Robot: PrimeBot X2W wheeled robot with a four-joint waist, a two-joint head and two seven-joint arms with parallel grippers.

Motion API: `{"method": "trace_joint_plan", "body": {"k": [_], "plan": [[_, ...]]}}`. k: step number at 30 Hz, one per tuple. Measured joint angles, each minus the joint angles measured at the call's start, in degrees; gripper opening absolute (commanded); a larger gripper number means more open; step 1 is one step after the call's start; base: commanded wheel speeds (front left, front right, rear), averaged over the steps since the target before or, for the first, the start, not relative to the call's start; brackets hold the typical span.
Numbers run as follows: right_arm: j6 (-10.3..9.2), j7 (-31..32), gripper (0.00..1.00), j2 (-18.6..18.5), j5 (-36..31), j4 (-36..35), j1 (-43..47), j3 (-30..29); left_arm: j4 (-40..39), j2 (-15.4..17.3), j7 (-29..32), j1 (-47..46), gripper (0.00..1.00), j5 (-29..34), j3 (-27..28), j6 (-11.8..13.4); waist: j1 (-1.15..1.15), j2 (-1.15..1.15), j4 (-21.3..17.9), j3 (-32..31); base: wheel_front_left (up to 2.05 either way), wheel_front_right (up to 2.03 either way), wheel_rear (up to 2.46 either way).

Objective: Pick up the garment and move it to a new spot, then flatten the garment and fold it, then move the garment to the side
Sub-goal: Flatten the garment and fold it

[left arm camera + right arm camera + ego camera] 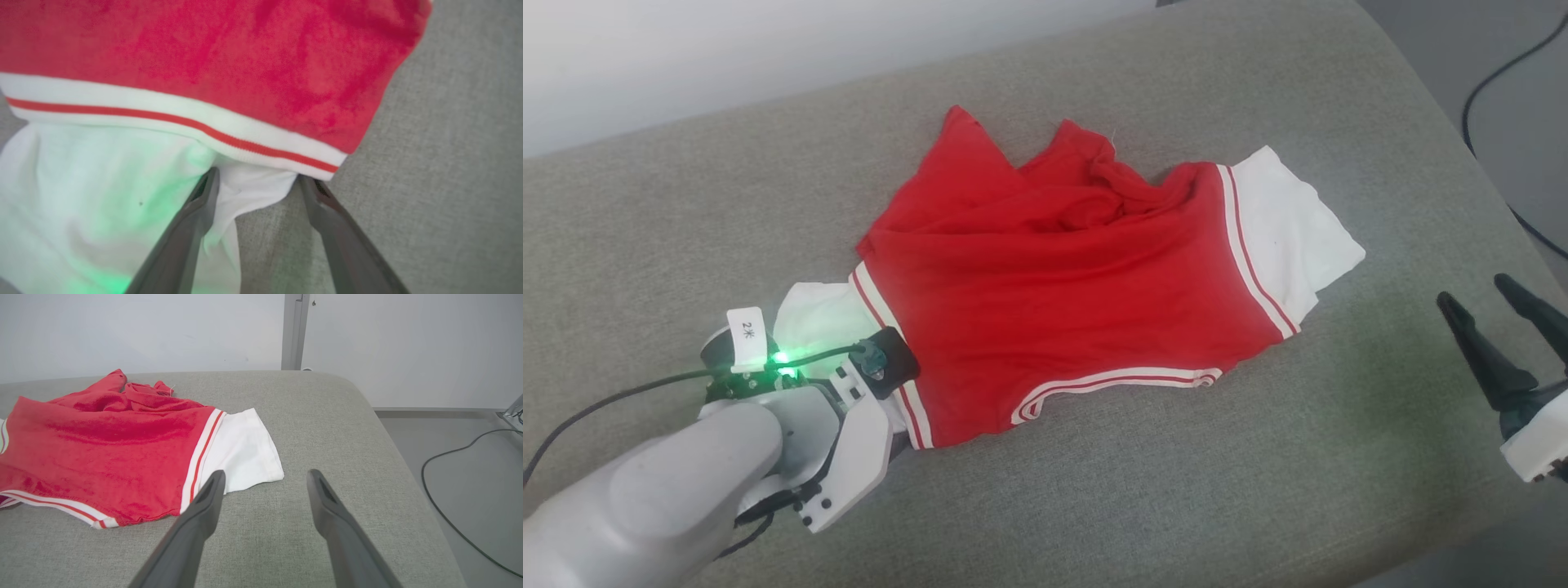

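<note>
My left end effector (257, 179) is hanging wide open and empty, straddling a white sleeve corner (249, 192) of the garment (1078, 310), lying crumpled at the middle of the bench (1176, 506). My right end effector (1472, 289) is hovering open by the right edge. Closing now, I am risking pinching one slippery layer. My wrist tag (745, 335) is showing "2" and an unclear mark.

The garment (1078, 302) lay across the middle of the table (1094, 506). Its left sleeve (809, 318) was at the near left and its right sleeve (1298, 237) at the right. The left tool (258, 175) straddled the left sleeve's edge, with one finger (192, 228) over the sleeve and the other over the table. The right tool (1473, 287) hung at the table's right side, apart from the right sleeve. A cable (449, 522) lay on the floor (470, 457) to the right of the table. A wall (122, 330) stood behind the far edge.
</note>
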Motion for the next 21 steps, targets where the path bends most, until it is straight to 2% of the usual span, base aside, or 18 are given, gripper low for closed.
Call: {"method": "trace_joint_plan", "body": {"k": [1,2,3,9,12,16,21], "plan": [[0.00,0.12,1.00,0.05,-0.20,-0.16,0.13,-0.07,0.18,0.02,-0.20,-0.36,0.62,-0.18,-0.35,-0.08,0.00,0.00,-0.16,0.18,0.00,0.00,0.00],[0.00,0.12,1.00,0.05,-0.20,-0.16,0.13,-0.07,0.18,0.02,-0.20,-0.36,0.35,-0.18,-0.35,-0.08,0.00,0.00,-0.16,0.18,0.00,0.00,0.00],[0.00,0.49,1.00,0.07,-0.38,-0.34,0.18,-0.02,0.21,0.05,-0.24,-0.40,0.00,-0.40,-0.59,-0.08,0.00,0.00,-0.25,0.31,0.00,0.00,0.00],[0.00,5.69,1.00,-1.89,-4.15,-1.68,-1.74,2.69,0.03,-0.97,-0.25,-1.94,0.00,-0.73,-1.18,0.22,0.00,0.00,1.16,0.96,0.00,0.00,0.00],[0.00,11.71,1.00,-3.24,-7.94,-2.40,-5.19,7.23,0.00,-1.98,-0.49,-2.46,0.00,-0.30,-1.32,0.22,0.00,0.00,2.40,1.22,0.00,0.00,0.00],[0.01,19.75,1.00,-2.93,-7.56,-3.11,-10.28,13.67,-0.57,-3.18,-0.63,-2.67,0.00,0.25,-1.31,0.40,0.00,0.00,4.07,1.65,0.00,0.00,0.00],[0.01,23.23,1.00,-2.61,-7.43,1.46,-17.91,20.45,-0.67,-4.89,-1.15,-3.94,0.00,0.81,-1.42,0.38,0.00,0.00,6.49,2.83,0.00,0.00,0.00]]}}
